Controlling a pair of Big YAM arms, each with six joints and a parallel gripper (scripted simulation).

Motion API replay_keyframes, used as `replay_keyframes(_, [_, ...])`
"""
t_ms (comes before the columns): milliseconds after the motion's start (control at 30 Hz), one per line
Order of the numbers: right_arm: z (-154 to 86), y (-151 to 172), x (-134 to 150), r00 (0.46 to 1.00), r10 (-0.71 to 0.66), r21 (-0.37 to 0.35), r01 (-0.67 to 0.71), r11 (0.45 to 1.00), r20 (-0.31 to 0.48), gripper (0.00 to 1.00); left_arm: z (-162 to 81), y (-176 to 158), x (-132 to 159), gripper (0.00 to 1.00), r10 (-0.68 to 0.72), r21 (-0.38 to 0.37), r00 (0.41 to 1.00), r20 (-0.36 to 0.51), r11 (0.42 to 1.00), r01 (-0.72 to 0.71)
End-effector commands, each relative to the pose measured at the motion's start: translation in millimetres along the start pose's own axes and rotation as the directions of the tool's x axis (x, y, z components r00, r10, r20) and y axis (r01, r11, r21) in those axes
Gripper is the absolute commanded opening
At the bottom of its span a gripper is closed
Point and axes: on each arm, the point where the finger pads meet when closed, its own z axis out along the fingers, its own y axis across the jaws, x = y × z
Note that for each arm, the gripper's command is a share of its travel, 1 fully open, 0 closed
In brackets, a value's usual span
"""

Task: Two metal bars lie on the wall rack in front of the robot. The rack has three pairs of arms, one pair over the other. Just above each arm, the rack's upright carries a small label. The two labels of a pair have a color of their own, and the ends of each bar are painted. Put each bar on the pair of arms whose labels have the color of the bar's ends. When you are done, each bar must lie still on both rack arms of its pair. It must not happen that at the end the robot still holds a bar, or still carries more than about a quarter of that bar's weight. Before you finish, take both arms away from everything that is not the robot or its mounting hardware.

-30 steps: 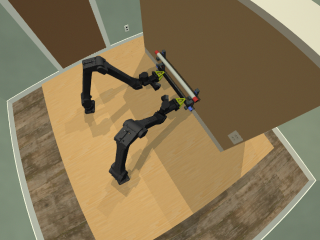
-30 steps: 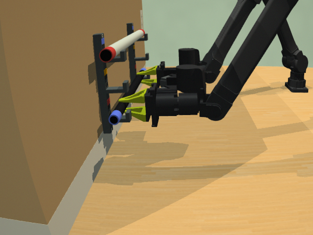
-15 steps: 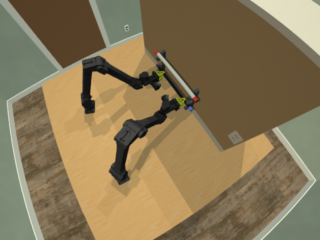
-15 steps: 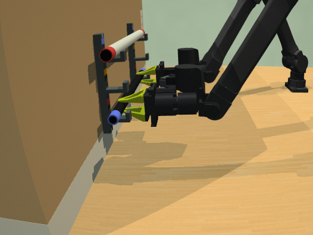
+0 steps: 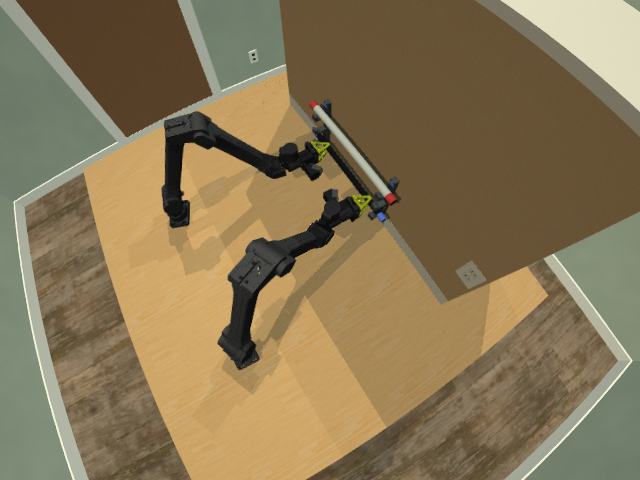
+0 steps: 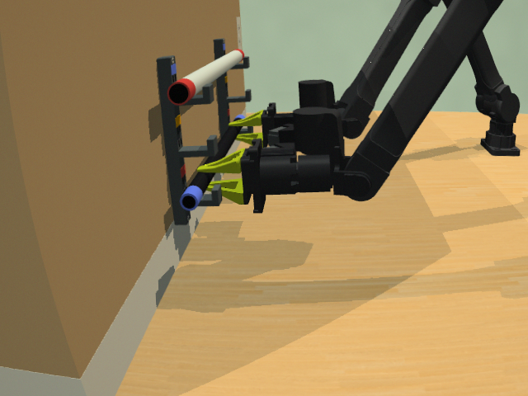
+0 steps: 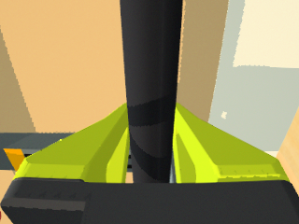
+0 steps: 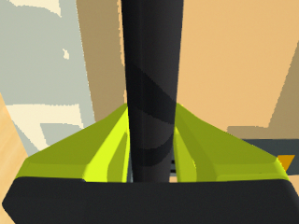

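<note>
The left pincer (image 5: 326,148) (image 6: 204,177) (image 7: 151,112) is closed on a bar. The right pincer (image 5: 368,199) (image 6: 233,130) (image 8: 151,112) grips the same bar nearer its other end. Holding it in two places should stop it from tipping.

In front of both pincers is the big brown wall (image 5: 465,129) (image 6: 106,128) (image 7: 70,70) (image 8: 234,70). On it is the dark grey rack (image 5: 393,181) (image 6: 169,136) (image 7: 75,140) (image 8: 262,145). Above the pincers, the fat white round bar with red ends (image 5: 354,152) (image 6: 213,73) lies across the top rack arms (image 6: 207,93). The thinner black round bar with blue ends (image 5: 348,167) (image 6: 223,144) (image 7: 151,56) (image 8: 154,56) is between the fingers, down by the lowest rack arms (image 6: 216,195). I cannot tell if it is touching them or just off them.

The middle rack arms (image 6: 205,149) have no bar on them, and they sit a bit above the pincers. Their small orange labels (image 6: 178,120) (image 7: 13,160) (image 8: 286,161) match no bar, so this could be a good waiting spot.

The small blue labels (image 6: 172,68) are at the top and the small red labels (image 6: 182,171) are low down — so each bar is in the other's place. Moving the black bar out first makes sense. It should come away from the wall and then go up, kept level — or it might bump the rack arms above.

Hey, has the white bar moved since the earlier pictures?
No. The white bar shows no visible shift against the rack, its near red end still beside the near upright in the exterior view.
</note>
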Motion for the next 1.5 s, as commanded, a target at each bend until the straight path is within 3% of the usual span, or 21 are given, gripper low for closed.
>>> replay_keyframes(0, [14.2,-40.8,0.8,1.0,0.031,0.055,-0.031,0.998,-0.004,0.0,11.7,23.1,7.3,0.0,-0.016,-0.022,1.0,-0.011,1.0,0.016])
replay_keyframes(1467, [10.3,-80.8,0.9,1.0,0.031,0.055,-0.03,0.998,-0.004,0.0,6.3,63.8,7.5,0.0,-0.016,-0.022,1.0,-0.011,1.0,0.016])
